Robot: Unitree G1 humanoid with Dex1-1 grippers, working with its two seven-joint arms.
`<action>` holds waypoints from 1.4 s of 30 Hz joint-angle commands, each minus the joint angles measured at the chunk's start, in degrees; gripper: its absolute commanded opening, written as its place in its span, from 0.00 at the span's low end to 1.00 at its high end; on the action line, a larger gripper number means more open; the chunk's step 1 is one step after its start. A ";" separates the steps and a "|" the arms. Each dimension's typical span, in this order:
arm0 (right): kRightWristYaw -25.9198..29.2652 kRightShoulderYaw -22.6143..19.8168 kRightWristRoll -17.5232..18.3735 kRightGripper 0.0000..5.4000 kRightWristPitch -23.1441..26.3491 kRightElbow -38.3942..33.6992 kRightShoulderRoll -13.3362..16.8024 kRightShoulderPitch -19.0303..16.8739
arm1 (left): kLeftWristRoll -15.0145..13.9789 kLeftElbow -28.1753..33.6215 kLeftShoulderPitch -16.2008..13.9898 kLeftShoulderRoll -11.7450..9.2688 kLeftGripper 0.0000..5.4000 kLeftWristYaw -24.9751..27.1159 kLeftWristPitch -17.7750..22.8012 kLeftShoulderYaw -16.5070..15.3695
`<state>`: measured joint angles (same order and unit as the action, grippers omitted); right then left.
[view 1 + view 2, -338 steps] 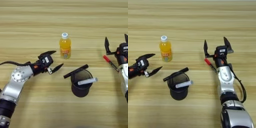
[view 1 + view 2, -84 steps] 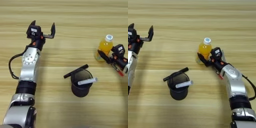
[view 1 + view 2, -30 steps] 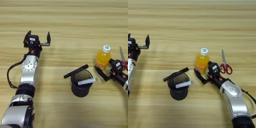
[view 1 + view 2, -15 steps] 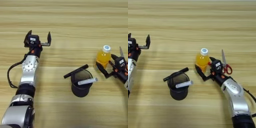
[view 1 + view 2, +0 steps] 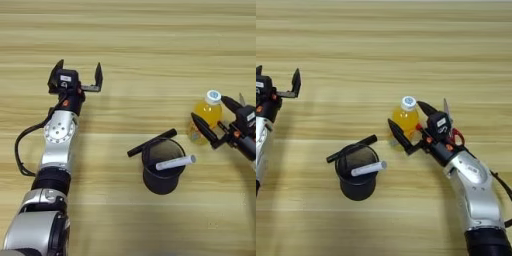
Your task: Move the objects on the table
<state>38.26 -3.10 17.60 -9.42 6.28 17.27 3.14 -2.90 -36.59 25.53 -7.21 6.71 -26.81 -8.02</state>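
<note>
The tabletop (image 5: 150, 45), a broad surface of light tan planks, filled the whole view. My left arm (image 5: 57, 150) reached up from the lower left corner over the left part of the tabletop, and my left pincer (image 5: 76, 80) was at its end, well apart from all the objects; its two black fingers were spread wide and held nothing. My right arm (image 5: 473, 190) came in from the lower right. My right pincer (image 5: 408, 125) was at the bottle, with its fingers spread, one finger (image 5: 398, 136) low at the left side of the bottle and the other finger (image 5: 426, 108) at the right side near the cap. I could not tell if the fingers touched the bottle, but they were not pressed together on it.

The black cup (image 5: 161, 170) stood near the middle of the tabletop, a little toward me. A white marker (image 5: 175, 162) lay tilted in it, and its end stuck out over the right rim. A black marker (image 5: 151, 142) lay on the tabletop just behind the cup, slanted, with its right end higher in the picture. The orange-drink bottle (image 5: 406, 120) with a white cap (image 5: 408, 103) stood upright to the right of the cup, near it but apart. Just behind my right pincer lay scissors (image 5: 453, 131) with red handles, partly hidden.
</note>
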 commanded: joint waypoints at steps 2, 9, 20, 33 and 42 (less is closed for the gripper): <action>1.25 -0.71 1.65 1.00 -0.32 -1.94 0.48 0.41 | -0.55 -0.57 0.91 0.42 1.00 0.13 -0.32 0.21; 2.08 -1.57 3.48 1.00 -0.59 -5.18 0.80 0.87 | -0.45 -0.87 1.05 0.49 1.00 0.01 -0.48 0.16; 0.25 -5.55 12.06 1.00 6.35 -17.76 2.53 4.24 | -0.52 -1.68 1.36 0.34 1.00 -0.02 -0.66 -0.04; -11.84 -14.51 8.56 1.00 1.27 -1.93 1.31 15.69 | -0.71 -1.79 1.30 0.32 1.00 -0.42 -1.36 -0.47; -18.82 -13.92 -2.16 1.00 -13.37 17.29 -0.48 21.02 | -0.62 -1.13 0.65 0.19 1.00 -0.49 -2.04 -0.79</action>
<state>20.64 -17.72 18.77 -18.25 19.08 17.25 22.49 -2.94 -38.19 26.14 -6.93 6.33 -28.15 -8.74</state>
